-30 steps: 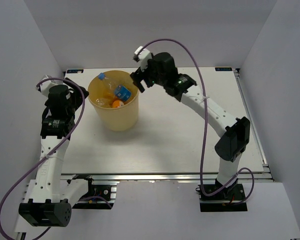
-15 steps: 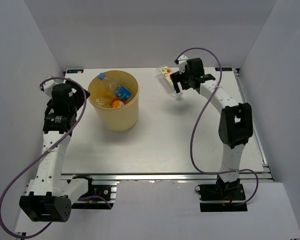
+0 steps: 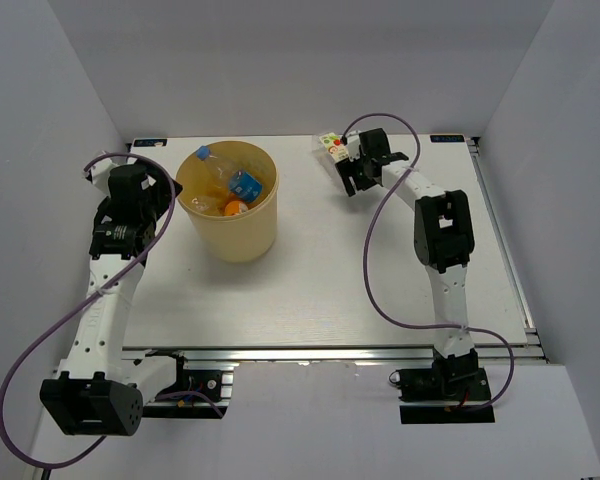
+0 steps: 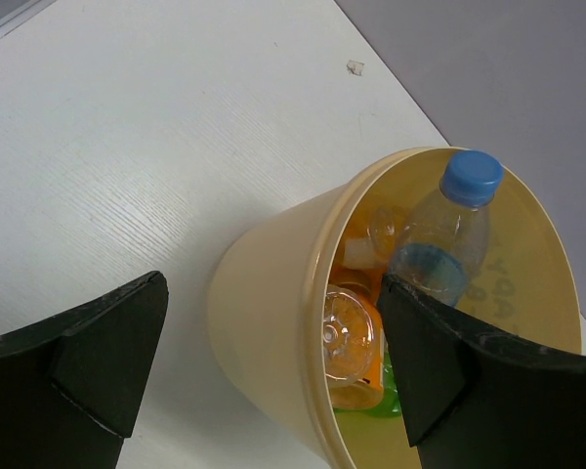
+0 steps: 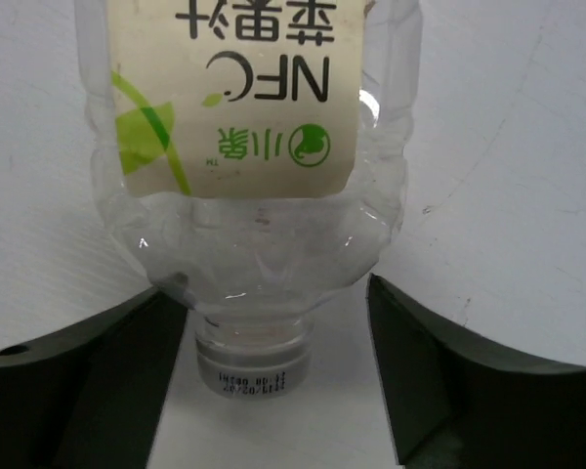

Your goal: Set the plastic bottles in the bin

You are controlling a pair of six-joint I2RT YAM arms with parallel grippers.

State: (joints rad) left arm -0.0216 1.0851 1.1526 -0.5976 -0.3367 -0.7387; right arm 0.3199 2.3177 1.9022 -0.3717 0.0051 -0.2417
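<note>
While one bottle [image 5: 244, 147] lies outside the bin [image 4: 264, 322], right fingers [image 5: 78, 391]: spread astride its neck, to clamp.
Left fingers [image 4: 88, 362]: spread, idle.

Bottles [image 4: 438, 244] inside bin [image 4: 264, 303]; another bottle [image 3: 330, 144] lying right of bin.

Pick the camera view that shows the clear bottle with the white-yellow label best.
Right wrist: the clear bottle fills the frame, label and neck sharp, between the fingers. Top external shows it small, far back on the table, partly under the right gripper. Left wrist misses it.
</note>
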